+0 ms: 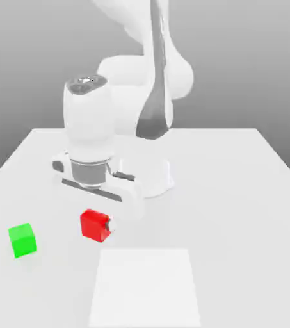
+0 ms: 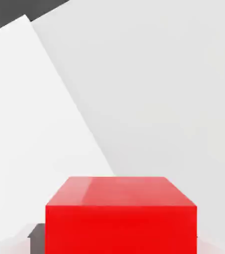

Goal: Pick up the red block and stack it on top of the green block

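The jaws (image 1: 98, 225) are clamped on the red block (image 1: 96, 225), which sits between them under the white hand (image 1: 99, 186) of the robot arm (image 1: 90, 122). In the exterior view, a small part of one fingertip (image 1: 111, 225) shows at the block's side, towards the exterior view's right. The hand view has the red block between the jaws too, with its upper face and one broad side in sight and a dark piece of a finger against one flank. Whether the red block touches the table (image 1: 237, 224) or is raised off it, the pictures do not settle.

The green block (image 1: 23, 240) rests on the table towards the exterior view's left, well apart from the red block and a little nearer the exterior camera. It lies turned at a slight angle, its top bare. The two blocks are not stacked. A plain white rectangular panel (image 1: 145, 288) lies nearer the exterior camera than the red block, extending towards the exterior view's right. The arm's round base (image 1: 145, 176) stands on the table beyond the hand.
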Action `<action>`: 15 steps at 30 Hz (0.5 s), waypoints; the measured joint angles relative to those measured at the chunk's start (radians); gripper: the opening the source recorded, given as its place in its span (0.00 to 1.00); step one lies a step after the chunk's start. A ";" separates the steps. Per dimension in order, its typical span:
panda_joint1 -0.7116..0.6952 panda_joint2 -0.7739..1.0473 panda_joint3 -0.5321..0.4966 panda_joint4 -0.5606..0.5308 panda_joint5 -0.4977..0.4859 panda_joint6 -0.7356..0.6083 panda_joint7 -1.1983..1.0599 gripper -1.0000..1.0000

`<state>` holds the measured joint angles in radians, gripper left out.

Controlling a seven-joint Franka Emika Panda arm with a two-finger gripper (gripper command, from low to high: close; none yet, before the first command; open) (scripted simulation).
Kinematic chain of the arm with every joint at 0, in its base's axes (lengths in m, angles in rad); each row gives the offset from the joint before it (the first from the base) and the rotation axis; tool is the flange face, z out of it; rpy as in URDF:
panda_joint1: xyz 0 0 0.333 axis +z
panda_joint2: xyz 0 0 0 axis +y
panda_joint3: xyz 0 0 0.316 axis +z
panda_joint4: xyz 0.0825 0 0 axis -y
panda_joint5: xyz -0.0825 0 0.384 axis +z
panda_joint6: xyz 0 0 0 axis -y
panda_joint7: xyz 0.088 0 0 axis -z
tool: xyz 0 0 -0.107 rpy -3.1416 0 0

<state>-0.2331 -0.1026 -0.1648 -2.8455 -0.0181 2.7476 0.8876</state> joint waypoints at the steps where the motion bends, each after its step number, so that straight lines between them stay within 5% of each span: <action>1: -0.016 0.002 -0.024 0.012 -0.004 -0.010 -0.044 0.00; 9: -0.172 0.024 -0.202 0.111 -0.037 -0.087 -0.394 0.00; 15: -0.178 0.133 -0.201 0.134 0.062 -0.004 -0.515 0.00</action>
<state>-0.4115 0.0306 -0.3658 -2.7120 0.0434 2.7435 0.3721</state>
